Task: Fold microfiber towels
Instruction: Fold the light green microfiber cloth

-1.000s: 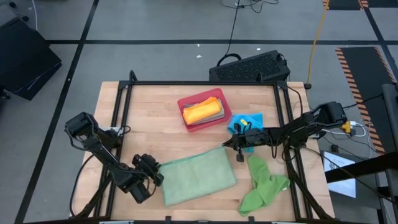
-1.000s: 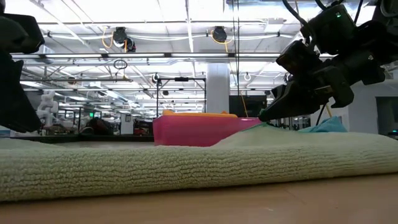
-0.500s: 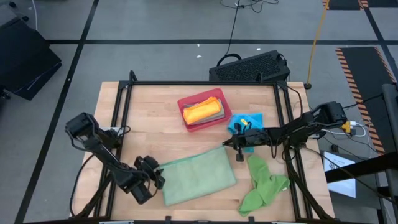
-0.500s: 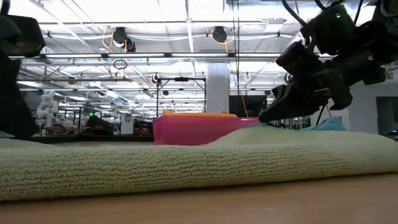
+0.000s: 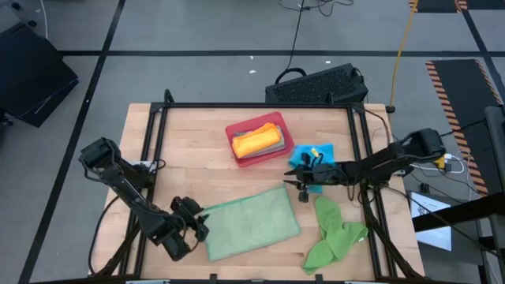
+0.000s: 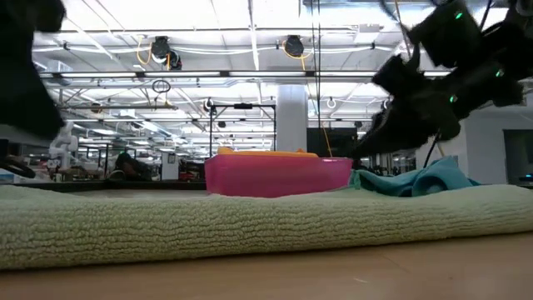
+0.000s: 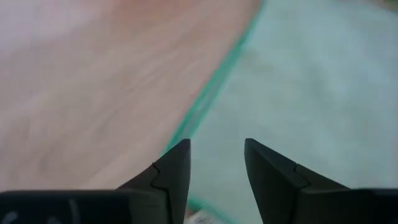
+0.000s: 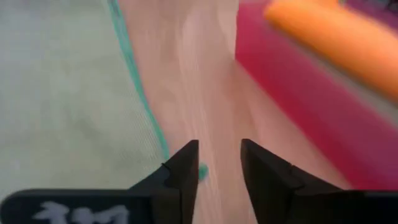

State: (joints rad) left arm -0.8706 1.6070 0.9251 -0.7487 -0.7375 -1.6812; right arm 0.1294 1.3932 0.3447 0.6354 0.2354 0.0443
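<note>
Left tool (image 7: 216,163) parted, empty, over sage green towel (image 5: 251,223) edge on worktop (image 5: 189,150). Right tool (image 8: 217,163) parted, empty, by the towel's far corner, near red tray (image 5: 239,157).

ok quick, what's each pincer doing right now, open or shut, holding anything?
Left pincer: open, empty, over the sage green towel's edge.
Right pincer: open, empty, beside that towel's corner.
</note>
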